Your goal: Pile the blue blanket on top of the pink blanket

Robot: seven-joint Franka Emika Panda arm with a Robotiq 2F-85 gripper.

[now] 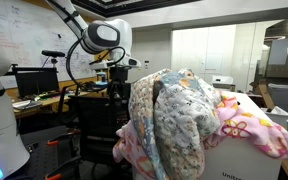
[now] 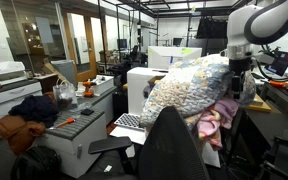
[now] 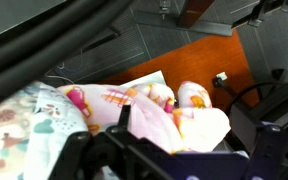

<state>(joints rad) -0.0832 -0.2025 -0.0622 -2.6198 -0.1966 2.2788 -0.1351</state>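
The gripper (image 2: 241, 72) hangs from the white arm (image 2: 269, 20) at the upper edge of a tall heap of cloth; in both exterior views its fingers are lost against or behind the fabric, but they stand fully open and have hold of nothing. In the wrist view only dark, blurred parts of the gripper (image 3: 169, 160) fill the lower edge.

The blue blanket (image 2: 189, 90), pale and covered in a small print, lies just beside the gripper and falls away below it as the upper layer of the heap; in an exterior view the same blue blanket (image 1: 176, 112) drapes down the front of the pile, with the gripper (image 1: 119, 78) at its far upper side. The pink blanket (image 1: 246, 125) lies underneath it, spilling out lower down and away from the gripper; in an exterior view a fold of the pink blanket (image 2: 212, 122) shows below the blue one.

In the wrist view the pink blanket (image 3: 159, 112), printed with cartoon figures, sits directly beyond the gripper; a patch of the blue blanket (image 3: 12, 140) lies off to one side of it; past both is orange floor (image 3: 199, 55).

A black chair (image 2: 169, 148) stands below the heap.
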